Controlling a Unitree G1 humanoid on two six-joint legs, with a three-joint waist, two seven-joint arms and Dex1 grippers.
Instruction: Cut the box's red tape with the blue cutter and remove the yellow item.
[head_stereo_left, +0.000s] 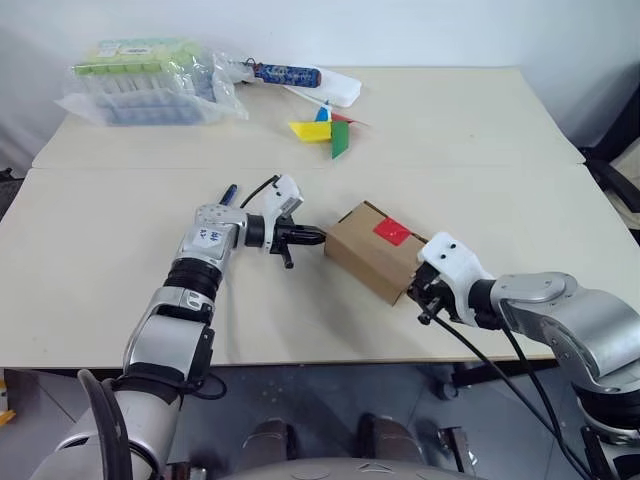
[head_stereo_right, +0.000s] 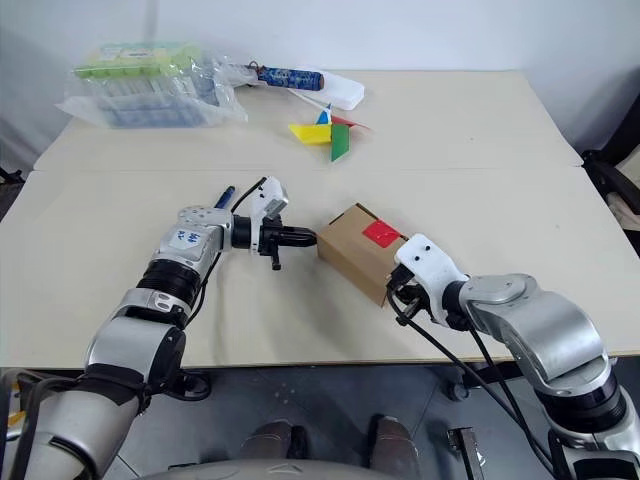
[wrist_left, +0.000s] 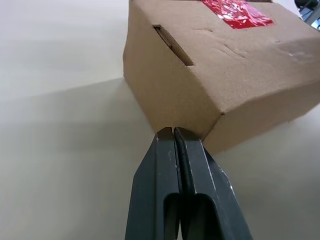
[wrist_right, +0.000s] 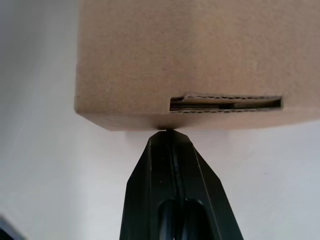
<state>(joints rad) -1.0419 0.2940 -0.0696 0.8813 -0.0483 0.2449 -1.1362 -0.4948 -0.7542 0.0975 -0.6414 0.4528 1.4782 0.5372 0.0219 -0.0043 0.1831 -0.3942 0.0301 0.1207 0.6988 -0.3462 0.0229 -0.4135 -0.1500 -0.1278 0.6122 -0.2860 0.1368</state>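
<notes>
With both closed, empty grippers, left gripper (head_stereo_left: 318, 237) and right gripper (wrist_right: 167, 132), pressed against the box (head_stereo_left: 375, 248) near the desk's front edge, it could be shoved or tipped, while the blue cutter (head_stereo_left: 228, 194) lies ungrasped

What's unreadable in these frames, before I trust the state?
- Contents of the box: flaps closed, red tape uncut; the yellow item cannot be confirmed in any view.
- Blue cutter: head views show just a tip behind the left gripper's wrist; the rest is hidden.
- Right gripper contact: fingers shut at the box's lower edge; touching or a hair apart, cannot tell.
- Clear package contents: too small.
</notes>
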